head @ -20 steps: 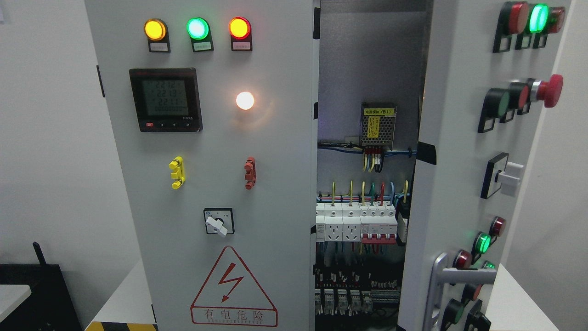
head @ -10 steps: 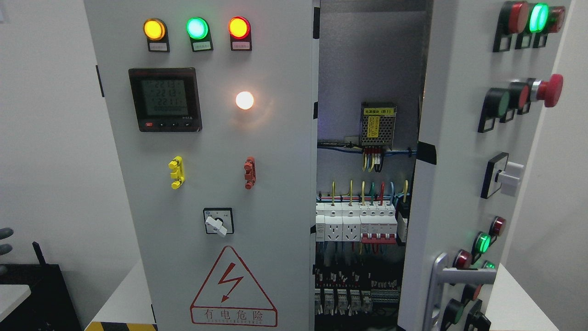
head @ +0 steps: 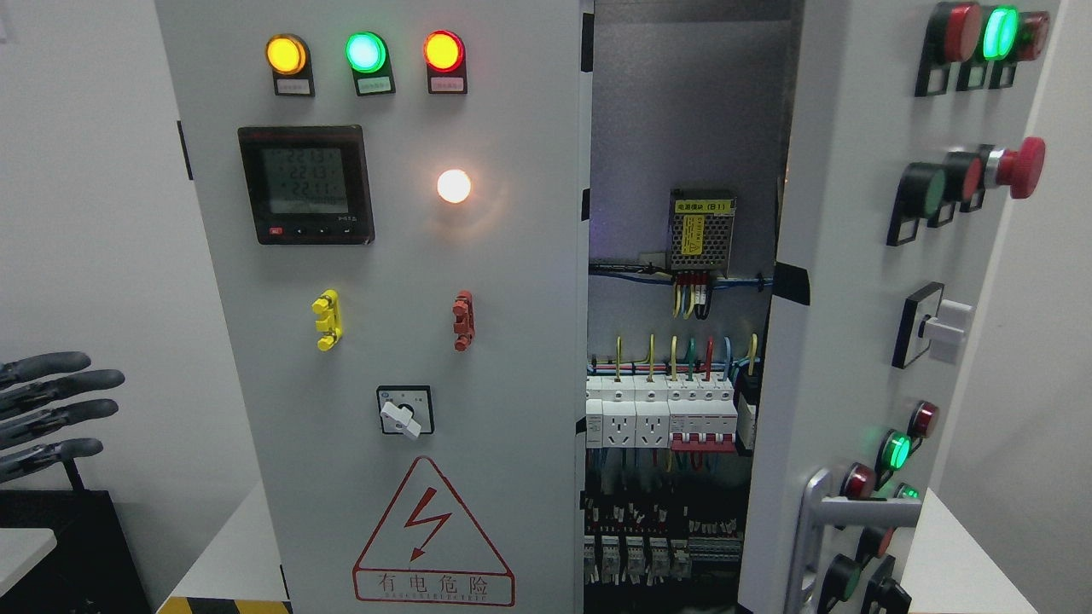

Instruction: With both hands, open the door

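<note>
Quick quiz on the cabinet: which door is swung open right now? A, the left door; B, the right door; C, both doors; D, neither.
B: the right door is angled outward, exposing the breakers, while the left door sits flat and closed. The left hand is off to its left, touching nothing.

Left door (head: 512,341) pale grey; lamps orange (head: 286,54), green (head: 366,52), red (head: 444,51). Warning triangle (head: 433,533) red outline, red bolt. Clips yellow (head: 328,320) and red (head: 463,320). Left robot hand (head: 47,409) dark grey. Emergency button (head: 1019,167) red.
</note>
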Motion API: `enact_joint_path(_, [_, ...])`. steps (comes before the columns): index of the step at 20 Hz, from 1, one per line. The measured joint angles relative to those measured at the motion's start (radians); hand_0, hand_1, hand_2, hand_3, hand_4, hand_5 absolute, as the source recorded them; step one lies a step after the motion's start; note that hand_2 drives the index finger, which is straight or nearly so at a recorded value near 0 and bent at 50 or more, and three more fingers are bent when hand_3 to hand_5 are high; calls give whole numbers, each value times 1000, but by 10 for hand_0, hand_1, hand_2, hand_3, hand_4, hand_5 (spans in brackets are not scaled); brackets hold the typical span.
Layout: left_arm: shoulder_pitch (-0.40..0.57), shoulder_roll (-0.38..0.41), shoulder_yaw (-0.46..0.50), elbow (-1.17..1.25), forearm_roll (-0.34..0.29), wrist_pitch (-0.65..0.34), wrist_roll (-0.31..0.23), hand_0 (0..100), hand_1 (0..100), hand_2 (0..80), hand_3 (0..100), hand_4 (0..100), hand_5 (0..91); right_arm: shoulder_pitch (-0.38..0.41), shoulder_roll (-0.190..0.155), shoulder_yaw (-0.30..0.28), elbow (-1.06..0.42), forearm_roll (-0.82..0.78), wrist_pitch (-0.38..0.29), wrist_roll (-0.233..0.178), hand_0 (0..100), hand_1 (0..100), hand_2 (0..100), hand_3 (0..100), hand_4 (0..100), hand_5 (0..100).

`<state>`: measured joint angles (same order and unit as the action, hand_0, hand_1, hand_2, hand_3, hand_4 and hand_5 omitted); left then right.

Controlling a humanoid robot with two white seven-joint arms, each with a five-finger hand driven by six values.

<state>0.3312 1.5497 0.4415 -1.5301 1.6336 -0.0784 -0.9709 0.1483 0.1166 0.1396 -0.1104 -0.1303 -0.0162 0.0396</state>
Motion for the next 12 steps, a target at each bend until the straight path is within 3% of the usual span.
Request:
enact_joint_path(5, [-309, -116, -213, 2, -197, 18, -1, 0, 0, 0, 0, 0, 0, 0, 0, 0, 0, 0, 0, 0, 386, 0, 0, 0, 0, 0])
enact_joint_path(12, [-676, -274, -505, 17, -284, 148, -2, 0, 0, 0, 0, 0, 0, 0, 0, 0, 0, 0, 0, 0, 386, 0, 0, 0, 0, 0])
